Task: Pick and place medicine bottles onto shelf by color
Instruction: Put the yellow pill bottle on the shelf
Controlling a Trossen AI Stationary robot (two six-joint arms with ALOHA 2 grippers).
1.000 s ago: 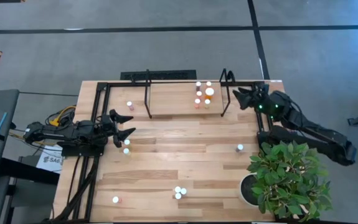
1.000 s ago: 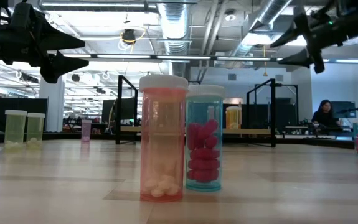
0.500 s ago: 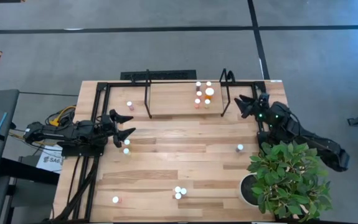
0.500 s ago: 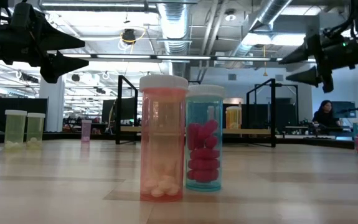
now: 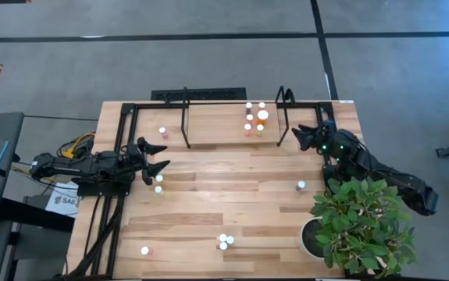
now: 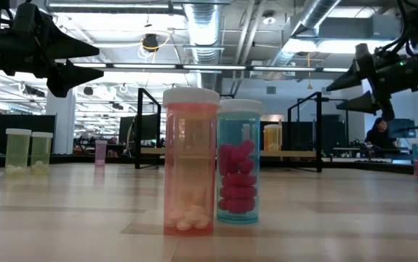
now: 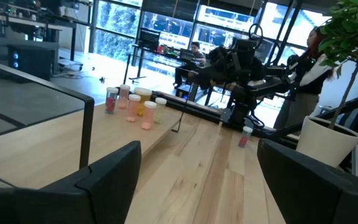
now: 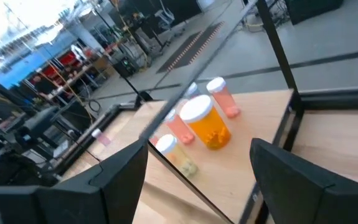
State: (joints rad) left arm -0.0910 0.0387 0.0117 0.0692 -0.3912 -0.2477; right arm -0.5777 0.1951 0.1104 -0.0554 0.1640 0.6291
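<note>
The right end effector (image 5: 304, 137) hovers with jaws parted and empty beside the shelf (image 5: 216, 129), where six medicine bottles (image 5: 254, 117) cluster. The left end effector (image 5: 155, 161), wide open and empty, hangs over the tabletop (image 5: 232, 195) near a yellow-green bottle (image 5: 158, 188). No label is legible.
</note>
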